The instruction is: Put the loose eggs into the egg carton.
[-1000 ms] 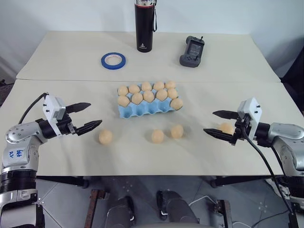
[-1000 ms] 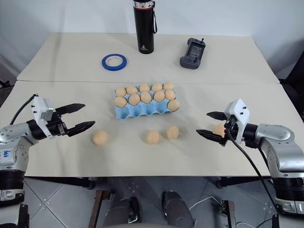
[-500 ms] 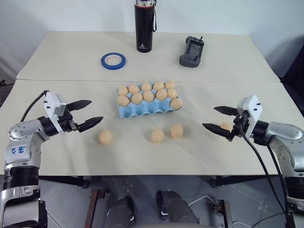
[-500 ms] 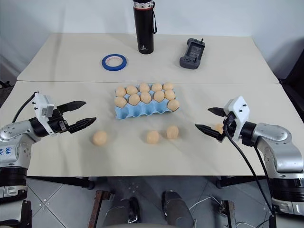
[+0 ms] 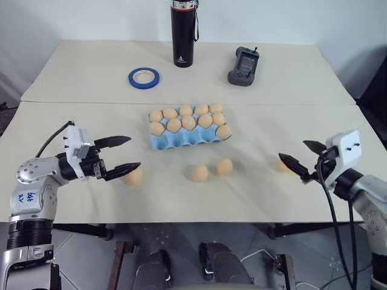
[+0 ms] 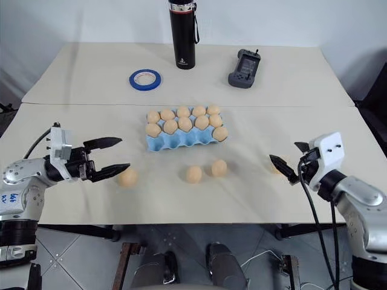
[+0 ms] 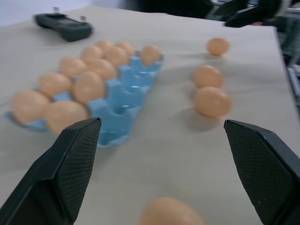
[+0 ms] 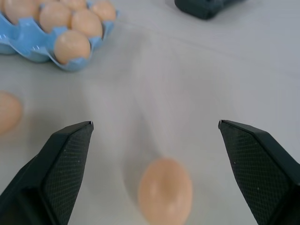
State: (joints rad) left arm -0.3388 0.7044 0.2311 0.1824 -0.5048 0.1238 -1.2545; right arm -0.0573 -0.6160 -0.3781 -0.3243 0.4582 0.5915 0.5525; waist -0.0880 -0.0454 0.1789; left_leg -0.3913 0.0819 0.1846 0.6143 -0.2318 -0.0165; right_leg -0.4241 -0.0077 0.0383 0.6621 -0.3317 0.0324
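Note:
The light blue egg carton (image 5: pixel 179 142) sits mid-table, its two back rows filled with several eggs and its front cups bare but for one egg at the right end. Loose eggs lie in front of it: one at the left (image 5: pixel 134 176), two near the middle (image 5: pixel 199 173) (image 5: pixel 224 167), one at the right (image 5: pixel 284 166). My left gripper (image 5: pixel 133 152) is open and level, its fingertips just beside the left egg (image 7: pixel 171 212). My right gripper (image 5: pixel 292 151) is open, and the right egg (image 8: pixel 165 190) lies on the table just ahead of its fingertips. Neither gripper holds anything.
At the back stand a black flask (image 5: pixel 183 33), a blue tape ring (image 5: pixel 144 77) and a dark handheld device (image 5: pixel 243 65). A seam runs across the table behind the carton. The table's front edge is close below both grippers.
My left gripper has slid right, closer to the left egg. My right gripper has drawn back to the right and turned, so the right egg sits at its fingertips rather than deep between them.

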